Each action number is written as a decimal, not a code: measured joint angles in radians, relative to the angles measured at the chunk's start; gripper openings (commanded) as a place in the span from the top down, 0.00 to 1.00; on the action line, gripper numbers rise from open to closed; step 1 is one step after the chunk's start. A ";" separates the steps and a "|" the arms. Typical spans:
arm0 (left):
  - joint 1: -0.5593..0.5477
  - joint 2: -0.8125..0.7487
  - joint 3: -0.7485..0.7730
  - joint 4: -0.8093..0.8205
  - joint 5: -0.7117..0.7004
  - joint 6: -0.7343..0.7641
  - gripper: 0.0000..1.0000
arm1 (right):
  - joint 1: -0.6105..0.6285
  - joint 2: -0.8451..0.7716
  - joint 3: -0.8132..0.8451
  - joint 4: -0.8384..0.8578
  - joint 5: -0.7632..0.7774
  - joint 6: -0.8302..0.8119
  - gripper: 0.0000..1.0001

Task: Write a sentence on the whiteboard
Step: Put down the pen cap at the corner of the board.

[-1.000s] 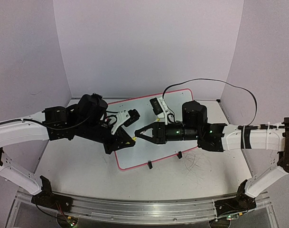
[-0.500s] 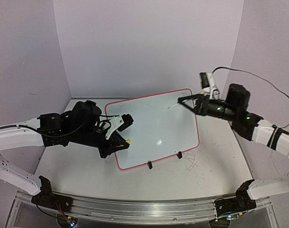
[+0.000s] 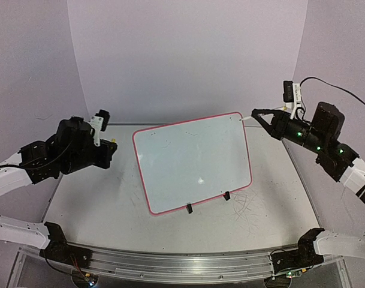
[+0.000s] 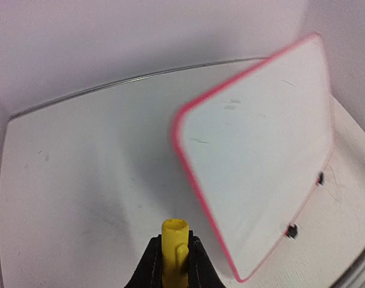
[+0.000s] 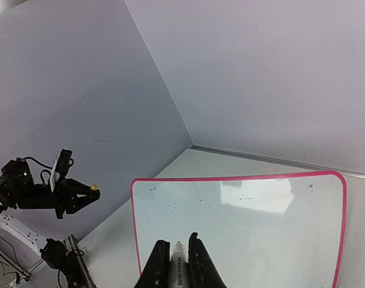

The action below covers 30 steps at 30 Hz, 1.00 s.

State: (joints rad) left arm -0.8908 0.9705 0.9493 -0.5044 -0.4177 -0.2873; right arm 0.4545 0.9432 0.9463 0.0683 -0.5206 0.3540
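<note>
The whiteboard [image 3: 194, 162] stands tilted on the tabletop, glossy white with a pink-red rim. No sentence shows on it, only a few faint dark specks [image 5: 173, 211]. My left gripper [image 3: 112, 146] hovers left of the board, apart from it, shut on a yellow marker cap [image 4: 174, 240]. The board's left edge [image 4: 197, 180] lies to the right in that wrist view. My right gripper [image 3: 256, 113] is raised beyond the board's top right corner, shut on a white marker [image 5: 180, 261]. The marker's tip [image 3: 246, 119] points toward that corner, clear of the surface.
Two small black stand legs [image 3: 189, 208] [image 3: 226, 195] prop the board's near edge. Faint grey scribbles [image 3: 249, 207] mark the tabletop at the right. Lilac walls close in the back and both sides. A black cable [image 3: 344, 90] loops over the right arm.
Both grippers met over the board a second ago. The right arm has swung up and right past the top right corner with the marker. The left arm has pulled back left with the cap.
</note>
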 measured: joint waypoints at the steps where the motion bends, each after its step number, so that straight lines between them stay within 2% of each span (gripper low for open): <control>1: 0.052 -0.015 -0.023 0.000 -0.015 -0.042 1.00 | 0.000 0.000 0.000 -0.004 0.007 -0.007 1.00; 4: 0.169 -0.039 -0.111 -0.029 -0.044 -0.168 1.00 | 0.000 -0.001 0.000 -0.008 0.016 -0.019 1.00; 8: 0.226 0.069 -0.167 -0.032 -0.039 -0.276 1.00 | 0.000 -0.009 -0.009 -0.002 0.026 -0.021 1.00; 15: 0.235 0.296 -0.302 0.117 -0.004 -0.369 1.00 | 0.019 -0.034 -0.068 0.002 0.046 -0.006 1.00; 19: 0.236 0.373 -0.345 0.207 -0.003 -0.394 1.00 | 0.104 -0.033 -0.087 0.006 0.094 0.005 1.00; 25: 0.235 0.434 -0.374 0.274 -0.011 -0.403 1.00 | 0.220 -0.033 -0.112 0.014 0.178 0.021 1.00; 30: 0.235 0.439 -0.375 0.300 -0.035 -0.419 0.97 | 0.259 -0.034 -0.116 0.014 0.228 0.053 1.00</control>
State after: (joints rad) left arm -0.6556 1.4098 0.5743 -0.2044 -0.4524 -0.7063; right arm 0.7132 0.9090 0.8307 0.0818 -0.2931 0.4073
